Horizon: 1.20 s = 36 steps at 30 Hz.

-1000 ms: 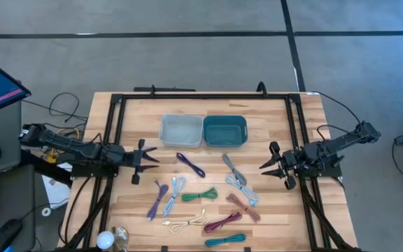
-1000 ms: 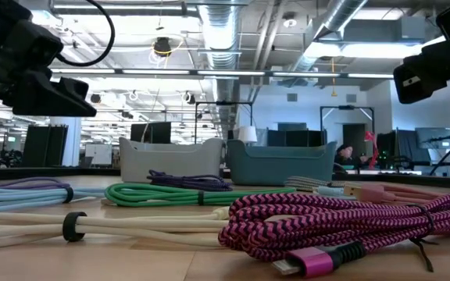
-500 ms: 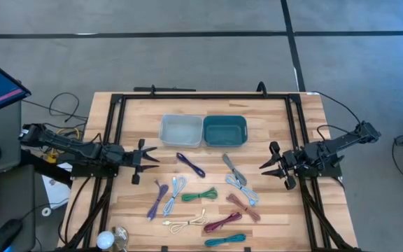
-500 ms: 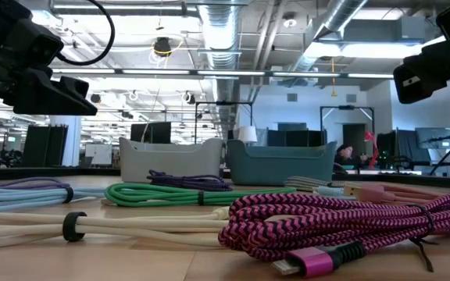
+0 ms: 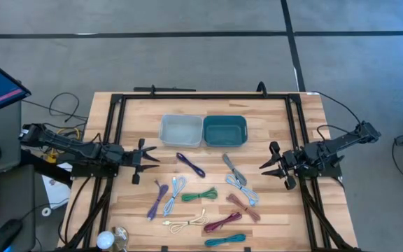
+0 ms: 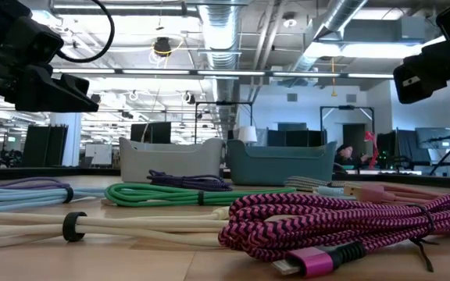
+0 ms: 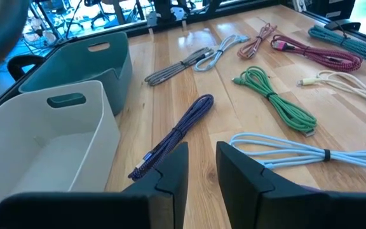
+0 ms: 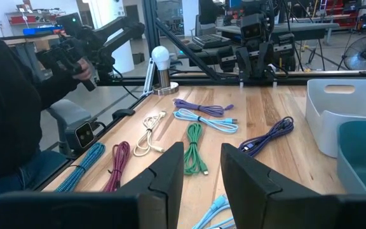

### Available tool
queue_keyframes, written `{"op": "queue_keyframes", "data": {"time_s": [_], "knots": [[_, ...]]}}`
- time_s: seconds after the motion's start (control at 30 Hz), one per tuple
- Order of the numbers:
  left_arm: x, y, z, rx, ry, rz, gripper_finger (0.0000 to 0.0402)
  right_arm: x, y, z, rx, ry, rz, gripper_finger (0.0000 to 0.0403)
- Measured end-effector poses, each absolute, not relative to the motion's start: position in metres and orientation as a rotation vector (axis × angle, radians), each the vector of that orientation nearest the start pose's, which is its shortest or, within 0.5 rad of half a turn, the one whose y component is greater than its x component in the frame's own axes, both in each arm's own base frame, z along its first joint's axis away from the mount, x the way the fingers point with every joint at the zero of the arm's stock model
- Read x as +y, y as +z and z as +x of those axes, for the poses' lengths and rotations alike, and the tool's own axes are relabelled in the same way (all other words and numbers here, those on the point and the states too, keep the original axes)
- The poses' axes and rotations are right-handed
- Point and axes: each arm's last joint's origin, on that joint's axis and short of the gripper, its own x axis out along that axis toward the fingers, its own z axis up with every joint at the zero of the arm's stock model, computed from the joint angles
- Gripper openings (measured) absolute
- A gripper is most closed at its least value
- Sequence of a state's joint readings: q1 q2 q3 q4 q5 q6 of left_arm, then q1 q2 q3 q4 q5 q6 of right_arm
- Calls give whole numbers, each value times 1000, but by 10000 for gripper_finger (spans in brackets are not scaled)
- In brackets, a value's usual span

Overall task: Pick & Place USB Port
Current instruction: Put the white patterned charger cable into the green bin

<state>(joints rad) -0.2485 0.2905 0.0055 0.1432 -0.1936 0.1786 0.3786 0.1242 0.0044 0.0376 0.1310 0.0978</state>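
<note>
Bundled cables (image 5: pixel 200 198) lie spread on the tabletop (image 5: pixel 271 213) below two bins (image 5: pixel 203 131). Left gripper (image 5: pixel 145 160) and right gripper (image 5: pixel 269 162) hover at opposite edges, jaws parted, empty. No readable writing.

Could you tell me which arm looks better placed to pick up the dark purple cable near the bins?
Probably the left. The left gripper is open and closer to the purple cable; the right gripper has the grey cable in between.

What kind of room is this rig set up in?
Probably a robotics lab or open workshop. The low view shows exposed ceiling ducts and monitors behind the wooden table; the right wrist view shows another robot arm held by a person beside it.
</note>
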Motion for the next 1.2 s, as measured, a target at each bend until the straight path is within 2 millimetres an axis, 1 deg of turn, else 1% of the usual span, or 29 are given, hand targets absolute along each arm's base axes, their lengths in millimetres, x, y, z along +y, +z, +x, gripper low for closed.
{"op": "queue_keyframes", "data": {"time_s": [0.53,0.7,0.87,1.07,1.2], "knots": [[-23,155,112,129,-66,208,81,35,159,99,91,243,77,98],[-23,160,113,71,-62,195,81,35,159,99,95,238,116,98],[-23,168,113,-8,-54,178,81,31,163,100,45,96,117,98],[-23,184,112,-166,-39,151,81,28,173,100,-65,-12,-1,98],[-22,191,110,-245,-29,150,81,25,183,99,-157,-79,25,98]]}}
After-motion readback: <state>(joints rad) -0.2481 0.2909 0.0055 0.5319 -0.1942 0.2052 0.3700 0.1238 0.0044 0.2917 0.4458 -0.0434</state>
